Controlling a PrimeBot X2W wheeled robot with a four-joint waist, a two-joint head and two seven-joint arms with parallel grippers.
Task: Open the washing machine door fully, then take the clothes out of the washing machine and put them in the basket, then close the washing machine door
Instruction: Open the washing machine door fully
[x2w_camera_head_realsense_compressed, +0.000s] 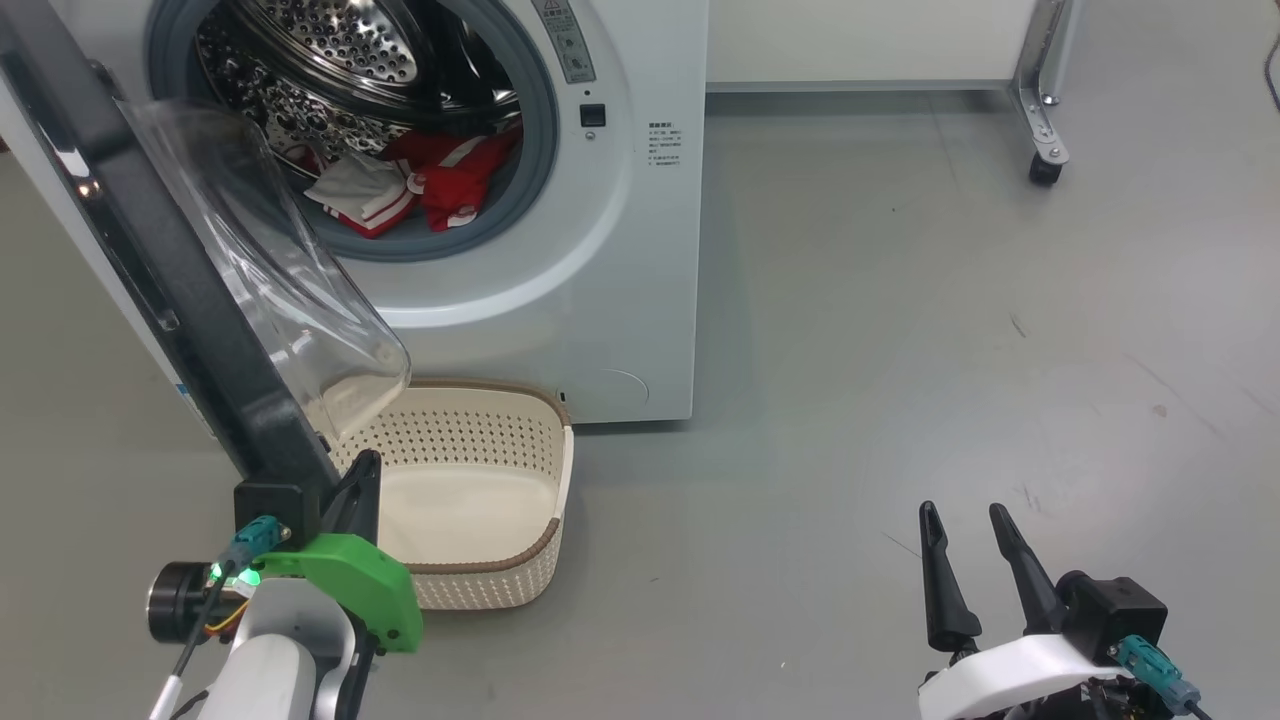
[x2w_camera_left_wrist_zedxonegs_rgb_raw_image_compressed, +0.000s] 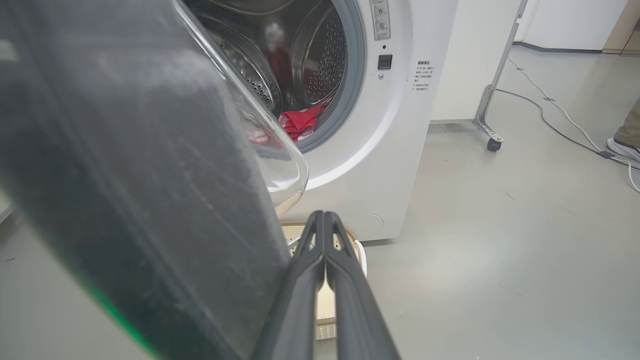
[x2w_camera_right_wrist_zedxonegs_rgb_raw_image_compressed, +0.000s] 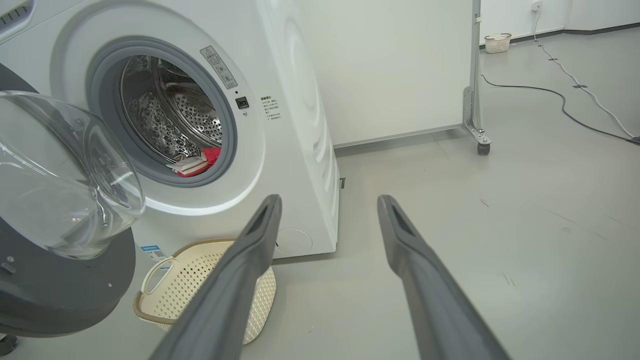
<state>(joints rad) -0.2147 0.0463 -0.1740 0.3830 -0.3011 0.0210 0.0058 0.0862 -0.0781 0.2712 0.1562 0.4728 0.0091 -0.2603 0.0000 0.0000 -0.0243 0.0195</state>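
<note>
Left claw, its two dark fingers pressed together with nothing between them, sits low beside the bottom edge of the washing machine door; whether it touches the door cannot be told. In the left wrist view the closed claw points past the door's black rim toward the machine. The door stands swung out on the robot's left, its clear glass bowl bulging toward the opening and hanging over the far left corner of the basket. The clothes, red fabric with white stripes, lie in a heap at the bottom of the steel drum, just behind the grey gasket. The washing machine is white and stands on a grey floor. The cream basket with a brown rim sits on the floor right against the machine's front, below the opening, and nothing lies in it. Right claw hovers well apart from the machine at the lower right, fingers spread wide and holding nothing; its wrist view shows the gap between them facing the machine's corner. Farther back stand a metal frame on a castor, a cable across the floor, and a person's shoe.
</note>
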